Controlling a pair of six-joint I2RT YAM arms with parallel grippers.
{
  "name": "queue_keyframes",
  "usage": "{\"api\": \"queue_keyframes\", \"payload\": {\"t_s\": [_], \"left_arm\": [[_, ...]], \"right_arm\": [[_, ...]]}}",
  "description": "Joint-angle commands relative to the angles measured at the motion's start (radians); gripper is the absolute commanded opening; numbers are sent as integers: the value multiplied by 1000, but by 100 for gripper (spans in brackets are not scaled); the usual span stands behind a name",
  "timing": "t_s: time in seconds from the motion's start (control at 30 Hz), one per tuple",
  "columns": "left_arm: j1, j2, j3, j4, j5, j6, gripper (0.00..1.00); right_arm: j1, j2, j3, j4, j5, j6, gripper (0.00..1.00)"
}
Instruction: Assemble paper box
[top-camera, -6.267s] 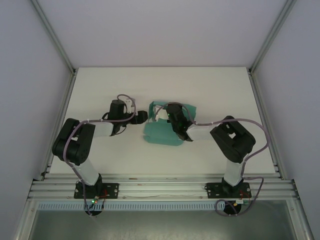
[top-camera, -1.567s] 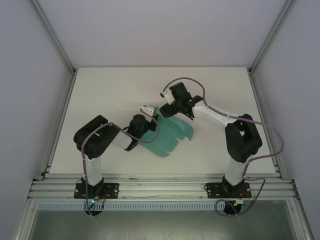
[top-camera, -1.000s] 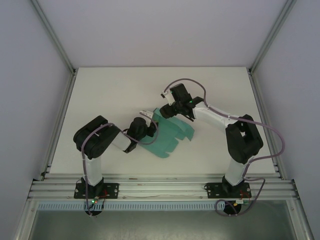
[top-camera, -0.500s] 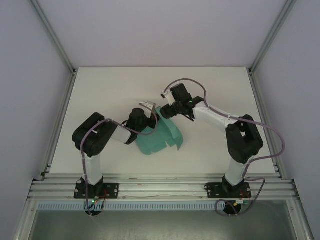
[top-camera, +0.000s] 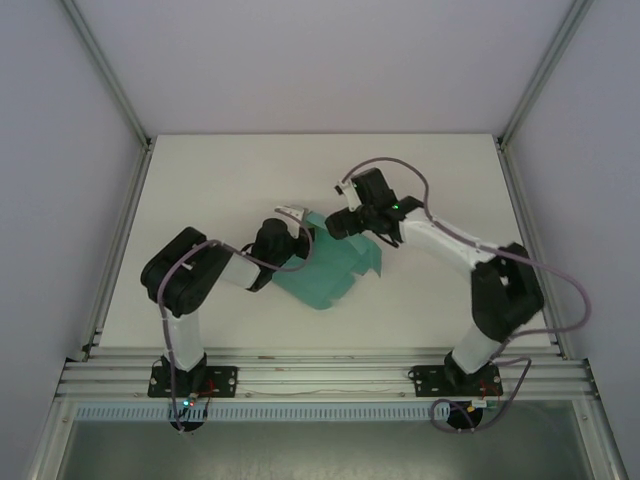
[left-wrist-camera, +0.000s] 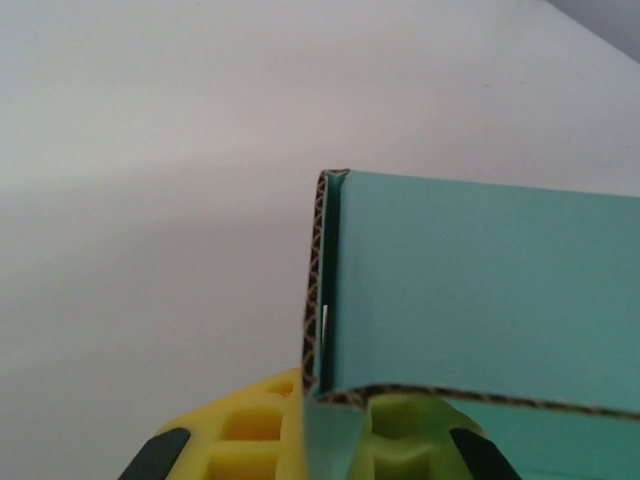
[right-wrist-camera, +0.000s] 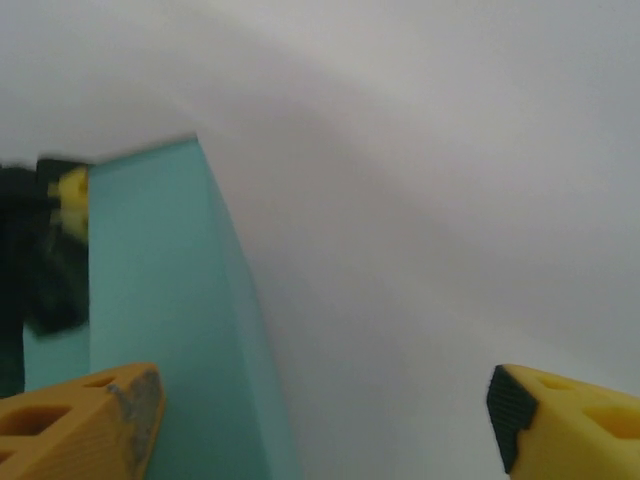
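The teal-green corrugated-card paper box (top-camera: 328, 275) is lying just left of centre in the overhead view, only partly folded and sitting skewed, with its body stretching from the upper left down toward the lower middle and a notched flap poking out on its right side. In the left wrist view the box (left-wrist-camera: 480, 300) is filling the right half of the frame, showing a smooth teal face, brown fluted cut edges and one panel bending at a sharp corner near the middle. In the right wrist view the box (right-wrist-camera: 150, 320) is occupying the left part, its teal panels meeting along a crisp slanting crease.
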Motion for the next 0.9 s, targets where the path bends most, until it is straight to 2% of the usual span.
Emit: {"api": "queue_keyframes", "payload": {"t_s": [0.0, 0.1, 0.2, 0.3, 0.37, 0.43, 0.57, 0.67, 0.8, 0.87], "left_arm": [[21, -109, 6, -193, -16, -125, 0], [28, -158, 1, -287, 36, -171, 0], [29, -183, -13, -327, 86, -176, 0], [30, -195, -14, -354, 115, -200, 0], [31, -189, -3, -370, 136, -204, 0], [30, -181, 6, -378, 151, -197, 0], [29, -152, 9, -366, 133, -190, 0], [29, -120, 7, -337, 136, -173, 0], [30, -78, 12, -303, 136, -171, 0], [34, -63, 15, -283, 158, -173, 0]], "right_arm": [[-10, -207, -80, -60, 19, 86, 90], [-19, -370, -193, -64, -52, 73, 95], [-24, -469, -304, -38, -135, 67, 96], [-24, -479, -361, 12, -185, 81, 94], [-23, -449, -370, 47, -201, 70, 89], [-24, -423, -365, 77, -195, 63, 80], [-24, -353, -353, 131, -164, 39, 48], [-23, -339, -380, 196, -166, 18, 28], [-24, -325, -415, 224, -183, -42, 9], [-24, -317, -433, 224, -183, -82, 3]]}}
